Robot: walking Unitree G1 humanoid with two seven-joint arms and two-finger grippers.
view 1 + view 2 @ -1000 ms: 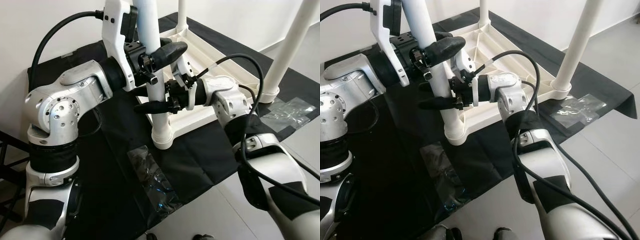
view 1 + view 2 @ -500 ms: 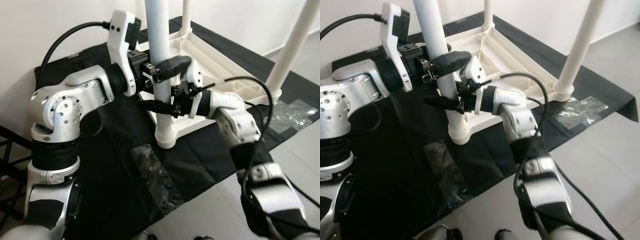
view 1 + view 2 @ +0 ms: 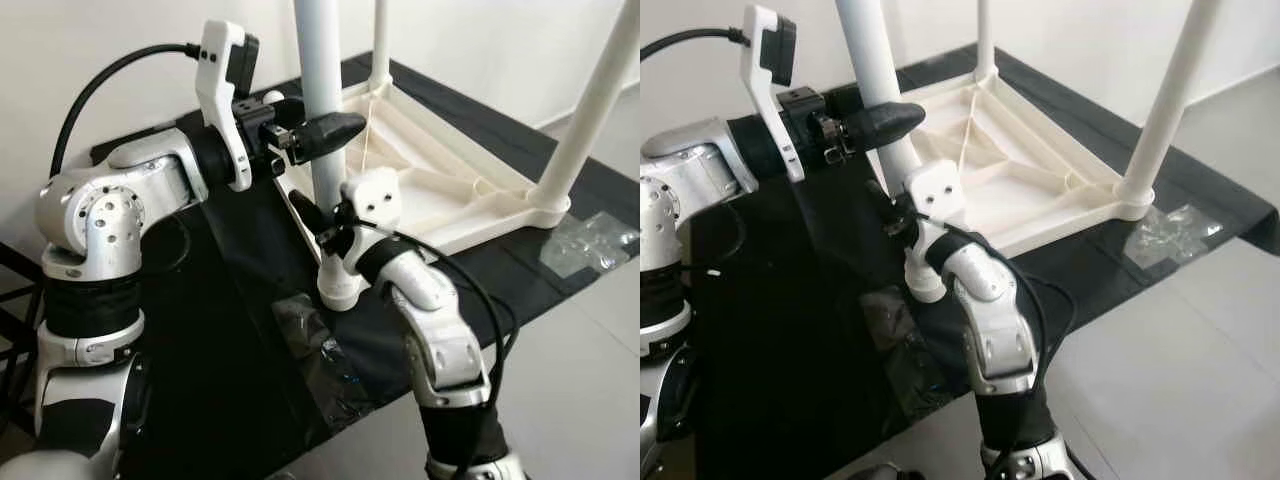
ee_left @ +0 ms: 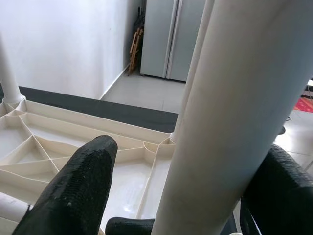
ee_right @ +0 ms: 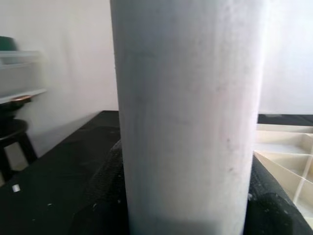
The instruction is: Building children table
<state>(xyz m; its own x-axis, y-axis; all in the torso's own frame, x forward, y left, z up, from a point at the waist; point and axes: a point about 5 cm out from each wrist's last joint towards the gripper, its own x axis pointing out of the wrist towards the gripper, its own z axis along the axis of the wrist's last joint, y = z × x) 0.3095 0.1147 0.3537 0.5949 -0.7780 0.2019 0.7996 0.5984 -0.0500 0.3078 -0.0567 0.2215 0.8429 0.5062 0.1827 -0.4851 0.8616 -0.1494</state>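
White plastic children's table lies upside down on a black mat on a work table, upper centre to right of the head views. Three legs stand up in its corner sockets: near leg at centre frame, far leg at top, right leg at the right edge. Crumpled clear plastic bag lies on the mat below the near leg, another bag at right by the right leg's socket.

Left end effector, upper centre, has its black fingers one on each side of the near leg; contact can't be confirmed, fingers look loosely closed around the leg rather than clamped. Right end effector, centre frame, sits lower on the same leg, just above the socket collar; in the right wrist view its fingers hug the tube on both sides, so closed on the leg.

Step, as a judgement: seating or screwing the near leg into its corner socket, both arms on it. Next move likely calls for a firm grip, keeping the leg upright in line with the socket, then turning or pressing down until the collar is flush. Risk: the leg tilts or the tabletop slides on the mat.
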